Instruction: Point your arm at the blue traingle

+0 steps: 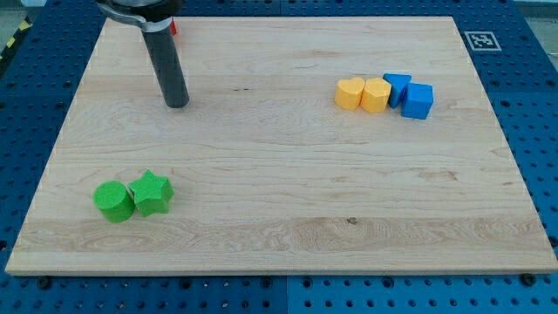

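Observation:
The blue triangle point(397, 86) lies at the view's upper right, touching a blue cube point(418, 100) on its right and a yellow block point(376, 95) on its left. My rod comes down from the view's top left and my tip point(177, 103) rests on the board far to the left of the blue triangle, with no block near it.
A yellow heart point(350, 92) sits left of the yellow block. A green cylinder point(113, 201) and a green star point(152, 193) touch at the lower left. A red block point(173, 27) shows partly behind the rod. The wooden board point(288, 235) lies on a blue pegboard.

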